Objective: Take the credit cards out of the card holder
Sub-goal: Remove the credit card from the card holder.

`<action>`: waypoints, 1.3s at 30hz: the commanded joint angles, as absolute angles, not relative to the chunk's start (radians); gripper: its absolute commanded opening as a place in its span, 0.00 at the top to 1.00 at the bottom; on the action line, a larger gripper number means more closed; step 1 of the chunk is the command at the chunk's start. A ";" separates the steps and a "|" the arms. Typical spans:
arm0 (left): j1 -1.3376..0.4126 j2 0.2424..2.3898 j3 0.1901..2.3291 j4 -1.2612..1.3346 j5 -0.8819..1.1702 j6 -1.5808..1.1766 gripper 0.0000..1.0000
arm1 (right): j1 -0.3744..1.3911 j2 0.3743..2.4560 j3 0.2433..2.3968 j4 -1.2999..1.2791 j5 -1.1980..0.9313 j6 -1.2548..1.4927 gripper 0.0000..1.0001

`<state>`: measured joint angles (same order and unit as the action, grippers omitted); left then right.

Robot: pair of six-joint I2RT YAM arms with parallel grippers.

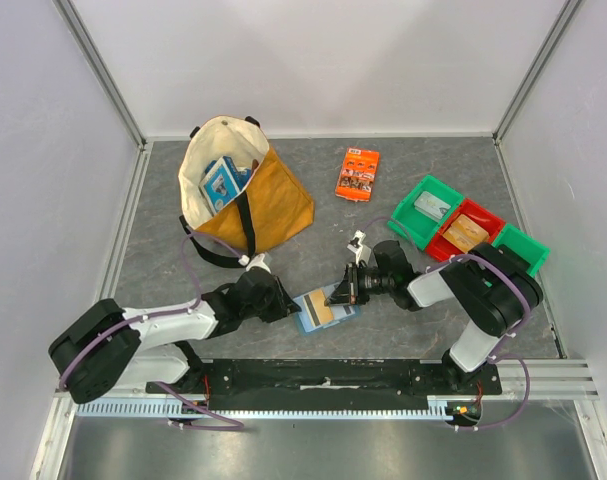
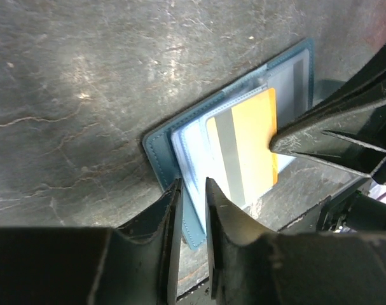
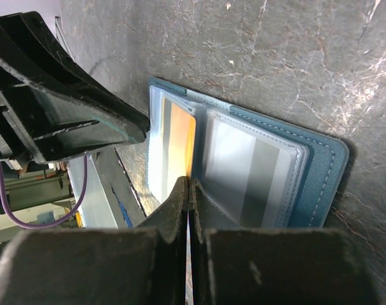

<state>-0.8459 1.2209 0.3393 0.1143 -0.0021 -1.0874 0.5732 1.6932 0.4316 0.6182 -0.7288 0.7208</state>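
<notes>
The light-blue card holder (image 1: 303,320) lies open on the table near the front edge, between my two grippers. It also shows in the left wrist view (image 2: 158,152) and the right wrist view (image 3: 326,165). A tan-orange card (image 2: 253,146) with a grey stripe sticks partly out of a clear pocket. My right gripper (image 1: 341,293) (image 3: 190,185) is shut on this card's edge (image 3: 182,140). A second card (image 3: 250,171) with a grey stripe sits inside the other pocket. My left gripper (image 1: 286,303) (image 2: 191,190) has its jaws nearly together, with the tips on the holder's left edge.
A tan tote bag (image 1: 268,205) holding a blue-and-white box (image 1: 223,180) stands at the back left. An orange printed packet (image 1: 358,172) lies at the back middle. Green and red bins (image 1: 483,215) with items stand at the right.
</notes>
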 commanded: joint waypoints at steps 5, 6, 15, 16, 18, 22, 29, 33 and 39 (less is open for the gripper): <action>-0.871 1.261 0.434 0.149 0.069 -1.003 0.68 | 0.583 1.709 0.434 0.655 -0.741 0.718 1.00; -0.873 1.275 0.437 0.149 0.069 -1.002 0.68 | 0.583 1.709 0.434 0.653 -0.739 0.719 1.00; -0.873 1.382 0.442 0.114 0.068 -1.023 0.94 | 0.580 1.710 0.436 0.646 -0.736 0.719 0.99; -0.873 1.382 0.439 0.107 0.067 -1.028 0.96 | 0.578 1.709 0.434 0.647 -0.735 0.719 0.98; -0.871 1.376 0.425 0.100 0.057 -1.038 0.98 | 0.574 1.709 0.431 0.652 -0.723 0.730 0.96; -0.871 1.367 0.413 0.084 0.045 -1.043 0.98 | 0.569 1.715 0.422 0.690 -0.726 0.755 0.92; -0.873 1.371 0.408 0.084 0.048 -1.045 0.98 | 0.569 1.729 0.410 0.741 -0.724 0.798 0.91; -0.873 1.371 0.407 0.086 0.048 -1.045 0.98 | 0.566 1.740 0.402 0.781 -0.724 0.824 0.90; -0.873 1.370 0.402 0.089 0.051 -1.045 0.98 | 0.555 1.761 0.384 0.854 -0.738 0.873 0.90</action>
<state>-0.8684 1.3575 0.4297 0.1452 0.0631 -1.0428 0.5636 1.7435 0.3965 0.7528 -0.7300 0.8345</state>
